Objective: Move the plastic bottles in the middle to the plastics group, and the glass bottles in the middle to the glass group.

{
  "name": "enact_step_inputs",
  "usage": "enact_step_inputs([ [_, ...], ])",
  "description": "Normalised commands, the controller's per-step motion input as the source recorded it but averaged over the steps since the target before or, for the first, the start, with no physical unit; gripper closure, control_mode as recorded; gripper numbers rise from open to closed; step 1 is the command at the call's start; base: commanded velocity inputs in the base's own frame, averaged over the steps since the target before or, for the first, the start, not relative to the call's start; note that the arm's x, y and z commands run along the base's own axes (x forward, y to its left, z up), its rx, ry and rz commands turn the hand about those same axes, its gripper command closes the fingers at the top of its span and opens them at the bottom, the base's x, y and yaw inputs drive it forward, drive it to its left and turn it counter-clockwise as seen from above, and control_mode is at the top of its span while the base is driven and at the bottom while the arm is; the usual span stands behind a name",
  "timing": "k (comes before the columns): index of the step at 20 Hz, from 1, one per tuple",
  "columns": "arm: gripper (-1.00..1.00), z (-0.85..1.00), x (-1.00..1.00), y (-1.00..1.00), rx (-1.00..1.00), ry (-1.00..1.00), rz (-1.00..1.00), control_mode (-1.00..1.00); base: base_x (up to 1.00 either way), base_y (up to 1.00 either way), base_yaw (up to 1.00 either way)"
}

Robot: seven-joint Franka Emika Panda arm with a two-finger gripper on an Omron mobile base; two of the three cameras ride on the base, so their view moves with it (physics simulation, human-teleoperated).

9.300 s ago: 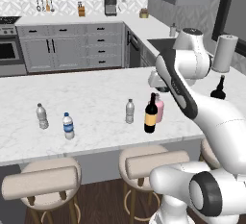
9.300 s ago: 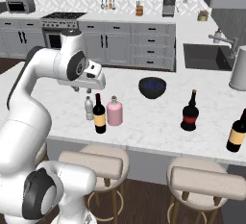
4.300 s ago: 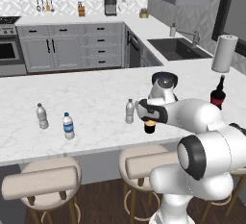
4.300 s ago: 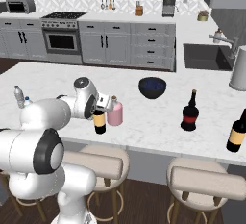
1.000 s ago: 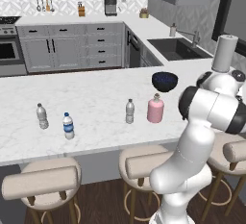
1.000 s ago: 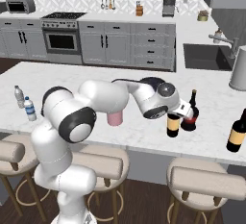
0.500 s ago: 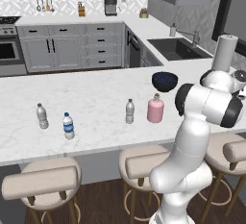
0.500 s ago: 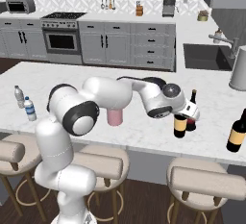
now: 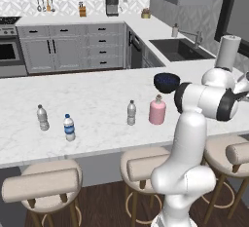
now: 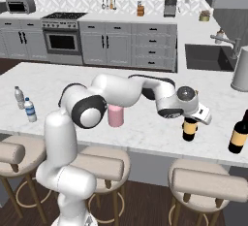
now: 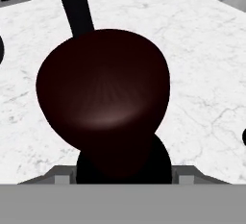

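the arm reaches far to the right over the white marble desk (image 10: 145, 128), and its hand (image 10: 197, 114) sits on top of the dark wine bottle (image 10: 190, 128), whose yellowish label shows below it in the right base view. in the hand view the dark red top of the bottle's neck bulges up close to the camera, its black body running down between the fingers, so the hand looks clamped on the body below the neck, and the fingertips show on either side of the bottle. the bottle stands upright with its base on the desk or just above it; which one cannot be told.

another dark bottle with a yellowish label (image 10: 238, 136) stands further right near the desk's front edge, well apart from the held one. the pink bottle (image 9: 157, 111) stands upright in the middle of the desk, and the small clear greyish water bottle (image 9: 131, 112) is just to its left. far to the left stand the two bottles of the plastics group, one clear (image 9: 43, 118) and one with a blue label (image 9: 69, 127), close together. a dark bowl (image 9: 166, 82) rests behind the pink bottle, and a paper towel roll (image 9: 226, 52) stands near the sink (image 9: 180, 48).
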Motion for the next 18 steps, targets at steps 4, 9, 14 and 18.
enact_step_inputs([
  [4,1.00,-0.28,0.00,0.00,0.00,0.00,0.00,-1.00,0.00,0.00,0.00],
  [9,1.00,-0.29,0.08,0.00,0.00,0.00,0.00,-1.00,0.00,0.00,0.00],
  [14,1.00,-0.05,0.06,0.02,0.00,0.00,0.00,-1.00,0.00,0.00,0.00],
  [18,1.00,0.02,0.00,0.14,0.00,0.00,0.00,-1.00,0.00,0.00,0.00],
])
